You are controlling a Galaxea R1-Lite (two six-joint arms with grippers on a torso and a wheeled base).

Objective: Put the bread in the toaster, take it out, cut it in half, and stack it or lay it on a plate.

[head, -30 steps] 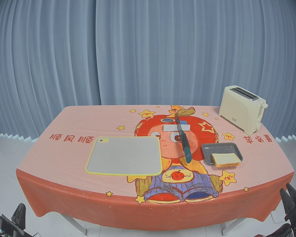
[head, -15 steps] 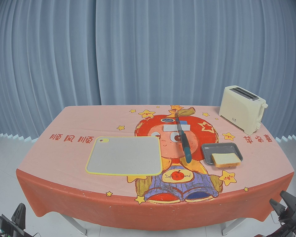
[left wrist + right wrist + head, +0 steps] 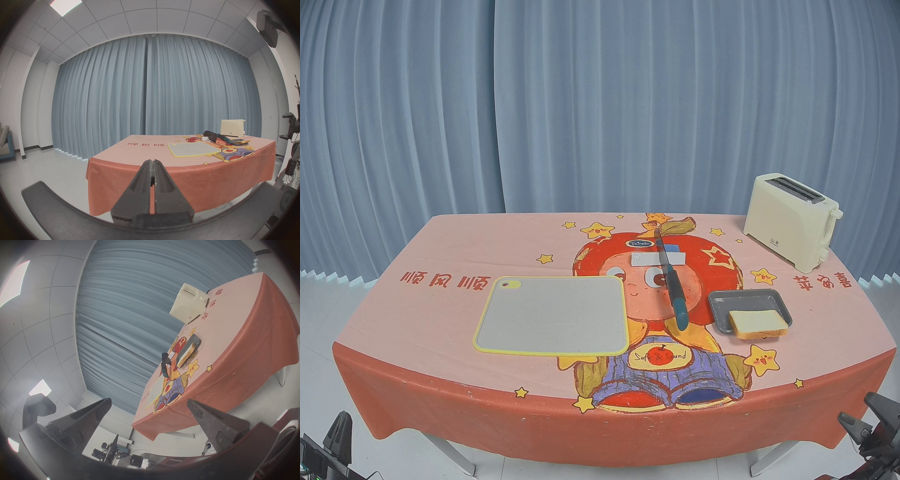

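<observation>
Right gripper (image 3: 148, 401) gapes wide, empty; left gripper (image 3: 152, 165) seems pressed together, holding nothing

The bench (image 3: 425, 312) is draped in a salmon-pink cloth edged in orange-red. The cloth is printed with a red apple-headed cartoon figure dressed in blue, yellow stars and red characters. The cutting board (image 3: 553, 314) is coloured pale grey and rimmed in yellow. The knife (image 3: 672, 284) is finished with a teal handle and a dark blade. The toaster (image 3: 790, 219) is coloured cream, the tray (image 3: 747, 301) dark grey, and the bread (image 3: 758, 323) pale with a tan crust. The curtain (image 3: 600, 106) is pleated in grey-blue.
</observation>
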